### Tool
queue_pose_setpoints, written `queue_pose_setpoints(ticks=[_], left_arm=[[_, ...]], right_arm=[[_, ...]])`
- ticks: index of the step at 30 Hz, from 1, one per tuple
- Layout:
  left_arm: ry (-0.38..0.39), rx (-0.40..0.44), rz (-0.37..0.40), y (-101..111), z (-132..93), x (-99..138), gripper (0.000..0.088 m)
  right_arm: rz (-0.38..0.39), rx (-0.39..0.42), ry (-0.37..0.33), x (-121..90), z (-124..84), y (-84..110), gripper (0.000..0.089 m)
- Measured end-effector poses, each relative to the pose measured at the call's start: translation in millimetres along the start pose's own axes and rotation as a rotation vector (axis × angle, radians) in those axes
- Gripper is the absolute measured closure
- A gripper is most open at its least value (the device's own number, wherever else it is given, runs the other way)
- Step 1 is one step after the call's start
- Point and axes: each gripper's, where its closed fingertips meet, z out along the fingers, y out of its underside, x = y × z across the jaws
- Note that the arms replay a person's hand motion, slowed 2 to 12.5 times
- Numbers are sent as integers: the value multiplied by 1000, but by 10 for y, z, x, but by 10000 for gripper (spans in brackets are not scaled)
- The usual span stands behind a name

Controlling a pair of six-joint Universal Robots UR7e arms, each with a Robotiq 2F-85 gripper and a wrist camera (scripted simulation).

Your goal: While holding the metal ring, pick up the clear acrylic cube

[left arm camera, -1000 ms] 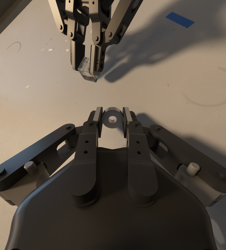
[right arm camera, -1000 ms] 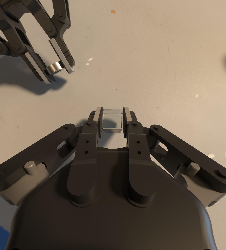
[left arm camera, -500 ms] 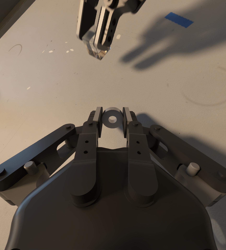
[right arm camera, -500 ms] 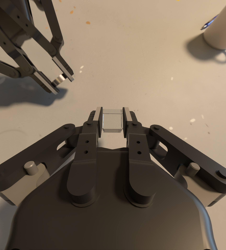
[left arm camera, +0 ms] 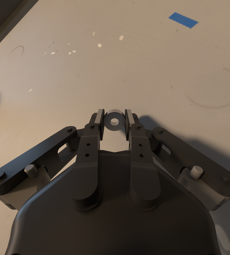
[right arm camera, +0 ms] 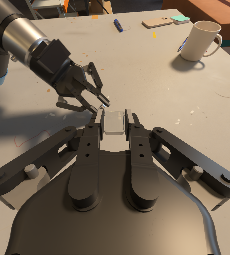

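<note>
Clear acrylic cube [right arm camera: 114, 123] sitting square between the right gripper [right arm camera: 114, 121] fingers [right arm camera: 99, 118], clamped on both sides and lifted off the beige counter [right arm camera: 153, 85]. Same deal on the other side: metal ring [left arm camera: 114, 120] pinched edge-on between the left gripper [left arm camera: 114, 121] fingers [left arm camera: 128, 117], hole facing the camera, held above the counter with its shadow off to the right. From the right wrist view, only a sliver of ring [right arm camera: 102, 106] peeking out at the left gripper [right arm camera: 102, 105] tips, rest hidden behind the near finger. Hard to tell how high either piece hangs. Left arm [right arm camera: 19, 41] angling down from the upper left, fingers pointing toward the cube. Farther back: cream mug [right arm camera: 200, 41], phone [right arm camera: 157, 22], blue marker [right arm camera: 118, 25].
</note>
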Motion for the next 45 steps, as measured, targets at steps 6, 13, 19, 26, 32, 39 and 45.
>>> queue_pose_setpoints(ticks=[6, 13, 19, 26, 32, 39, 45], left_arm=[[-3, 0, 1, -2, 1, -3, 622], [-5, 1, 3, -4, 1, -7, 622], [-6, 1, 3, -4, 1, -8, 622], [-3, 1, 3, -5, 2, -10, 622], [-2, 1, 2, -5, 3, -11, 622], [-2, 1, 2, -5, 3, -12, 622], [-3, 1, 3, -6, 4, -13, 622]], right_arm=[[-73, -54, 30, -279, -79, 18, 635], [-117, -117, 13, -490, -12, 77, 635], [-118, -140, -8, -541, 59, 116, 635], [-101, -158, -20, -523, 93, 173, 635], [-95, -166, -23, -507, 109, 200, 635], [-96, -174, -29, -516, 126, 220, 635], [-97, -180, -28, -524, 135, 231, 635]])
